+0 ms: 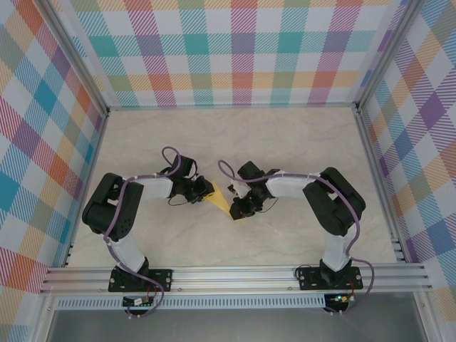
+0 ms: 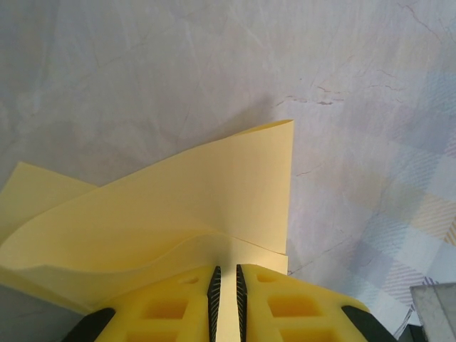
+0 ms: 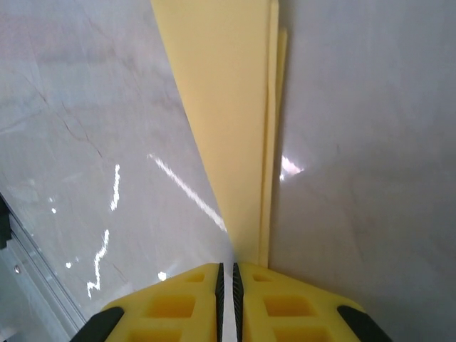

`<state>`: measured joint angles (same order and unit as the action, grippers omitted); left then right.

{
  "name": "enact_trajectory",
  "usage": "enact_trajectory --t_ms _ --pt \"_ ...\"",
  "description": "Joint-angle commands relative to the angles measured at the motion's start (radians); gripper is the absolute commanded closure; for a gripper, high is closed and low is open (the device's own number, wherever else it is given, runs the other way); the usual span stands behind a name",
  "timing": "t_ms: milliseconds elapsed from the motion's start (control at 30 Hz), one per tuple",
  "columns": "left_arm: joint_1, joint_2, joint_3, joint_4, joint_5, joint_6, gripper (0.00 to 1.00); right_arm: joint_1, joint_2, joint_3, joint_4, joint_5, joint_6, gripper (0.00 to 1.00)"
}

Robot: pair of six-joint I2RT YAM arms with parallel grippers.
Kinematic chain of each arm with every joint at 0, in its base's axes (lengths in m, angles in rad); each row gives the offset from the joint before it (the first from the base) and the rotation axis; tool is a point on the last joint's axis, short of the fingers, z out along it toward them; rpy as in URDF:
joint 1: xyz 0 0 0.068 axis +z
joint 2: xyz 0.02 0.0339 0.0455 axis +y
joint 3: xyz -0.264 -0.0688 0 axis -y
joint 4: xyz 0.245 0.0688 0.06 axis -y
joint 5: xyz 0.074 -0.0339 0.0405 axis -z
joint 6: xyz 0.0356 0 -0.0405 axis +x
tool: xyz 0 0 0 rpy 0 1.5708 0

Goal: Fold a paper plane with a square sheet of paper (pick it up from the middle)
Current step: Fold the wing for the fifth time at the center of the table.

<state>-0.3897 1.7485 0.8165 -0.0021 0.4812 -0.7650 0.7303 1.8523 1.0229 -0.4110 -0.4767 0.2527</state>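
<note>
The square sheet of paper [image 1: 221, 200] is a creased yellow wedge on the table between my two grippers. My left gripper [image 1: 209, 190] is at its left end, slightly open over the paper, and yellow shows between the pads. In the left wrist view the paper [image 2: 199, 192] has a flap curling up off the table ahead of the gripper [image 2: 226, 274]. My right gripper [image 1: 240, 206] stands at the paper's lower right tip. In the right wrist view the folded layers [image 3: 235, 107] narrow to a point at the nearly shut gripper [image 3: 228, 271]. Only pale table shows in its thin gap.
The pale marbled table [image 1: 299, 142] is walled by checked panels [image 1: 235, 50] at the back and sides. An aluminium rail [image 1: 235, 278] with both arm bases runs along the near edge. Both arms bend inward toward the middle.
</note>
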Motion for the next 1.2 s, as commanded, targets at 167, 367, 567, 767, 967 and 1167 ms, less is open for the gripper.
enact_trajectory --t_ms 167,367,567,767,967,1167 --pt "-0.003 0.029 0.002 -0.037 -0.052 0.021 0.82 0.002 -0.129 0.002 -0.042 0.039 -0.002 0.86" --pt "-0.003 0.033 -0.003 -0.027 -0.047 0.021 0.82 0.003 -0.054 0.081 0.077 0.073 0.055 0.86" --pt "-0.003 0.034 0.000 -0.028 -0.043 0.021 0.81 0.025 0.047 0.169 0.138 0.075 0.083 0.87" --pt "-0.003 0.028 0.001 -0.029 -0.042 0.021 0.81 0.026 0.105 0.160 0.144 0.089 0.117 0.93" --pt "-0.003 0.029 0.002 -0.028 -0.040 0.021 0.81 0.025 0.068 0.076 0.145 0.084 0.117 0.95" --pt "-0.003 0.021 0.007 -0.021 -0.024 0.017 0.81 0.026 0.062 0.045 0.121 0.100 0.109 0.95"
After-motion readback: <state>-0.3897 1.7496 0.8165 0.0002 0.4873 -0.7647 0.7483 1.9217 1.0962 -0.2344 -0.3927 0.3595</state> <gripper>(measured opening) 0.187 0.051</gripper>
